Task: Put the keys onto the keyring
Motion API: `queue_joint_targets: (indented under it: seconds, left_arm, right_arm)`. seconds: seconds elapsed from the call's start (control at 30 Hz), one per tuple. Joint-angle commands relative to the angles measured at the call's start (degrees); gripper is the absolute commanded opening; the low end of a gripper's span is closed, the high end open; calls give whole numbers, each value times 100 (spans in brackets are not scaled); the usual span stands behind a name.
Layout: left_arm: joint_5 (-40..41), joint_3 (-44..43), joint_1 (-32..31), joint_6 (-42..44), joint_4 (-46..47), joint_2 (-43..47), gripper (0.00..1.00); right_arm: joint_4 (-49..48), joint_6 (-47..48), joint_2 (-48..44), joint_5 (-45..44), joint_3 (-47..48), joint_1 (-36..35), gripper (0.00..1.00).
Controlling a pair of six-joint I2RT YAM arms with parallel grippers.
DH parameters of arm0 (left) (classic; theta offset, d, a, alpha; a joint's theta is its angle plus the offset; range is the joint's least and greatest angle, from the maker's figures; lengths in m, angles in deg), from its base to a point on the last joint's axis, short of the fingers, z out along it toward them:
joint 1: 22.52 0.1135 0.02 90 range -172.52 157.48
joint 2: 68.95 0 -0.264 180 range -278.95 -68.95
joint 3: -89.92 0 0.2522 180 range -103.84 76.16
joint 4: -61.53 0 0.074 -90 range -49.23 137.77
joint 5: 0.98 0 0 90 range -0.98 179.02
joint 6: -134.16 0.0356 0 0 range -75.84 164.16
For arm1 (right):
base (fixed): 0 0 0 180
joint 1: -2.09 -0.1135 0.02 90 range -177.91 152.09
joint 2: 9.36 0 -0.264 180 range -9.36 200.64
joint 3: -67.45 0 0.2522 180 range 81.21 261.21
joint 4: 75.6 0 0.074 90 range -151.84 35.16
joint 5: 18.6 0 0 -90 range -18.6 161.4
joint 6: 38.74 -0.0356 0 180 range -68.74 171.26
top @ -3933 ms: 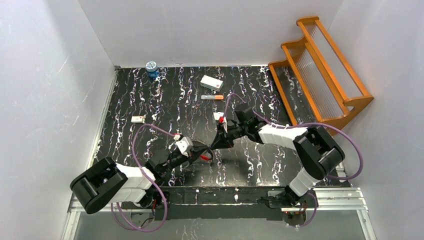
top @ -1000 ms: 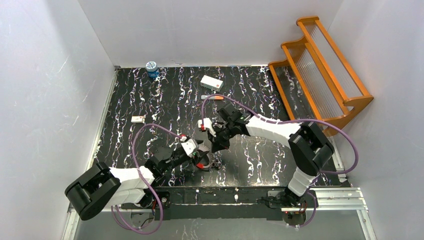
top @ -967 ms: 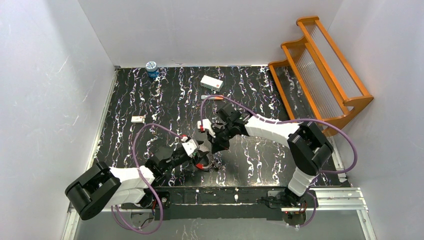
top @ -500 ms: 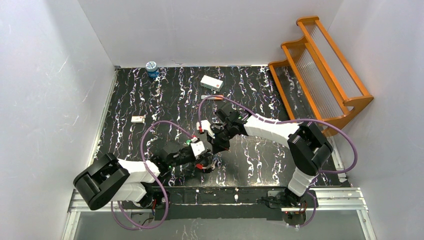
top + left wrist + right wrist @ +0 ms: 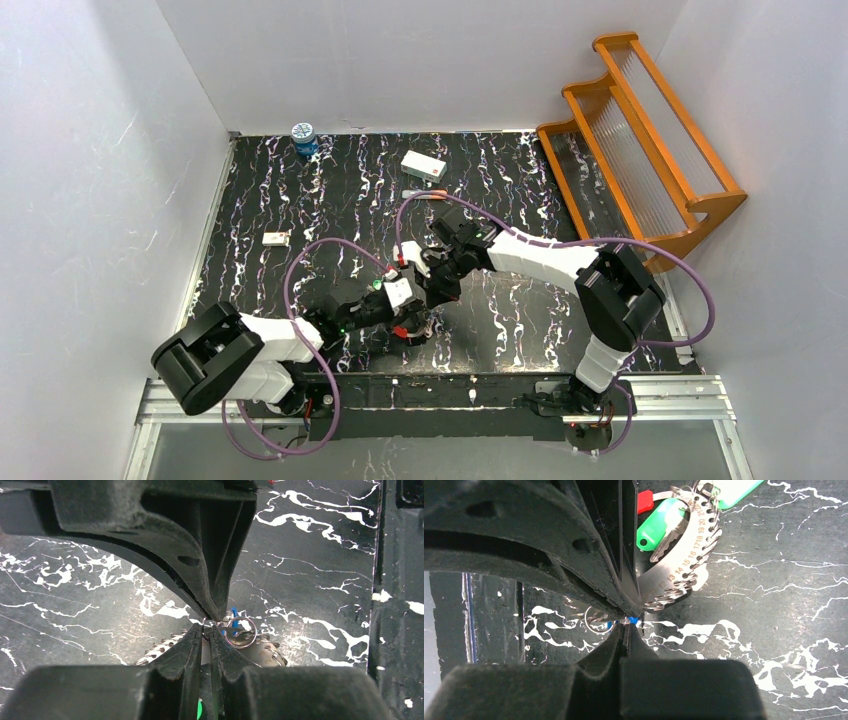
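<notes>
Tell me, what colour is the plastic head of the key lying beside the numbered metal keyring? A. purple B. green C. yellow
B: the right wrist view shows the key beside the keyring with a bright green head.

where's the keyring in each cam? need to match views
Top external: keyring just below centre, only red shows.
Left wrist: keyring bottom centre, perforated silver band.
Right wrist: keyring top centre-right, numbered band.
Landmark: small split ring, both wrist views; unresolved from top.

robot lab: white enclosure walls (image 5: 400, 60)
</notes>
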Motion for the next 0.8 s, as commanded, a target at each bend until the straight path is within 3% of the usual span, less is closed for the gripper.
queue_joint_targets:
  seconds: [0.0, 0.17, 0.23, 0.33, 0.43, 0.5, 0.63, 0.77]
  left_arm:
    - [-136, -236, -10, -144, 29, -163, 11]
    - [-83, -255, -9, -160, 35, -240, 12]
    - [21, -250, -5, -187, 37, -220, 0]
    - [217, -190, -10, -324, 77, -123, 0]
    - [458, 10, -8, -563, 363, 45, 0]
    - [687, 268, -8, -812, 834, 155, 0]
    - [1091, 787, -10, -1311, 1980, 161, 0]
    - [1285, 1022, -10, -1507, 2861, 82, 0]
  right_arm:
    - [-38, 17, -41, 93, 284, -29, 1]
    - [-61, 17, -76, 114, 265, -34, 1]
    - [-89, 26, -87, 151, 235, -34, 1]
    - [-186, -2, -105, 168, 158, -27, 1]
    - [-457, -152, -225, 236, -24, 84, 27]
    - [-633, -214, -340, 436, -120, 229, 38]
    - [-991, -251, -616, 1005, -269, 529, 50]
    - [-1778, -476, -1008, 1577, -676, 836, 52]
